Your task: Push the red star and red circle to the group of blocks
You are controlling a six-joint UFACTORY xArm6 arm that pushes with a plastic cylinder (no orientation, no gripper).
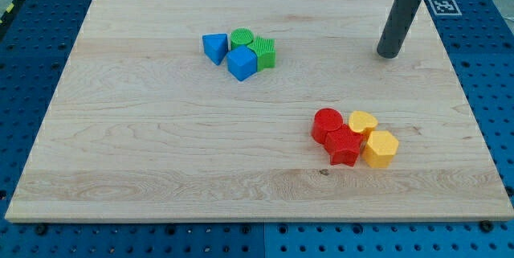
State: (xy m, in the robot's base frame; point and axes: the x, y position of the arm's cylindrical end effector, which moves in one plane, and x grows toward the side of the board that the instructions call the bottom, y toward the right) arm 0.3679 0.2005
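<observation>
- My tip [389, 54], the lower end of the dark rod serving as the tool, is resting on the tabletop [161, 145] near the view's upper right; being a plain rod, it has nothing to spread or press together, and it is pinching nothing and touching no block.
- The rod is rising toward the view's top edge, where a pale collar is cutting out of view.
- Just right of the rod, off the board, a black-and-white square marker [442, 6] is lying on the blue perforated base [490, 65]; its pattern is showing no readable writing.
- Well below my tip, toward the view's lower right, the red circle [327, 122] is sitting pressed against the red star [344, 145], which is lying just below and right of it.
- A yellow heart [363, 121] is touching the star's upper right, and a yellow hexagon [381, 149] is sitting against the star's right side.
- Far to the view's left of my tip, the other group is clustering in the upper middle: a blue triangle [214, 47], a green circle [242, 38], a green block [264, 51] whose shape I cannot tell, and a blue block [241, 63], all crowding together.
- The two clusters are standing well apart, with bare wood between.
</observation>
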